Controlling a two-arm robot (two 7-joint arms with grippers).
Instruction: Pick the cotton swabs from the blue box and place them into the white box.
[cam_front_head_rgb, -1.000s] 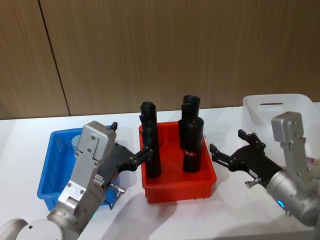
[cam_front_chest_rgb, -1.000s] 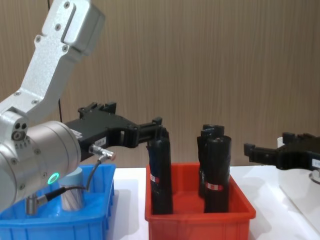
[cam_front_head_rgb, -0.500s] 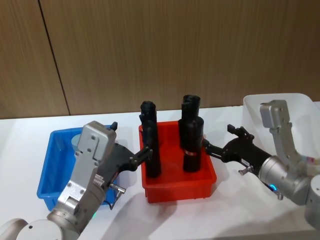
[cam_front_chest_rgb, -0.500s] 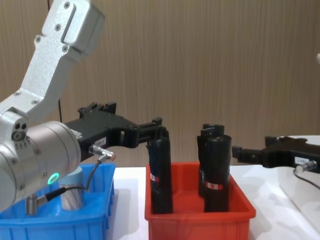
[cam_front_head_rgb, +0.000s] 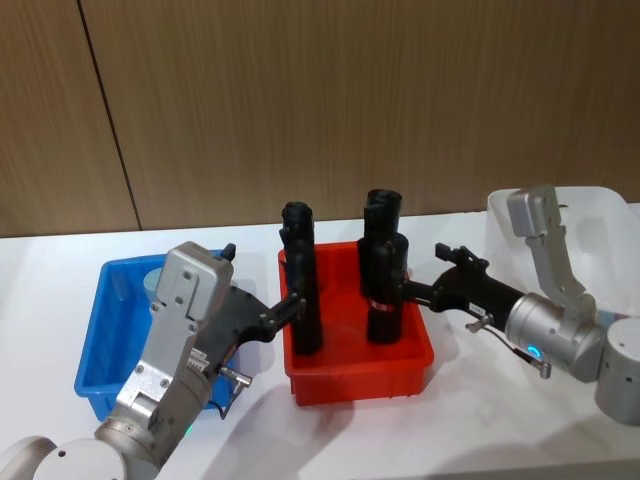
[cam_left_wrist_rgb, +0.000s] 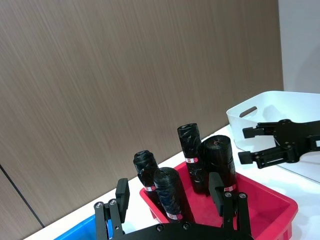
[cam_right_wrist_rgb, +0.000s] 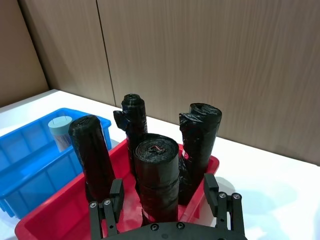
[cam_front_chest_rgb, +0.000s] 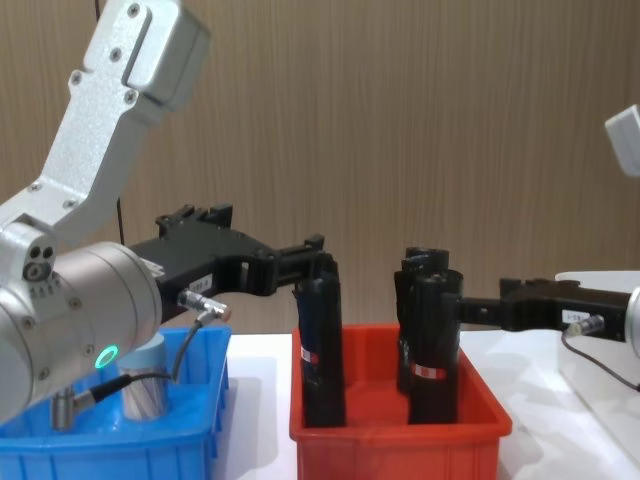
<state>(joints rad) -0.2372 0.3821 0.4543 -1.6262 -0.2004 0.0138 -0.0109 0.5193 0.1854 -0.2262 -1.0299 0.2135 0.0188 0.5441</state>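
1. The right gripper (cam_front_head_rgb: 412, 292), jaws spread, reaches from three o'clock to a black roll (cam_front_head_rgb: 385, 290) in the red plastic bin (cam_front_head_rgb: 357, 375).
2. The left gripper (cam_front_head_rgb: 290, 305) hangs released beside the bright blue plastic bin (cam_front_head_rgb: 100, 345), which holds a lidded clear cotton-swab tub (cam_front_chest_rgb: 145, 385) at nine o'clock.
3. The translucent white bin (cam_front_head_rgb: 590, 215) stands on the bench's right.

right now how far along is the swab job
Done: nothing evident; a cotton swab tub sits in the blue box. In hand: nothing; left tool and right tool are open by the black rolls in the red bin. Left: carrying the tub to the white box.
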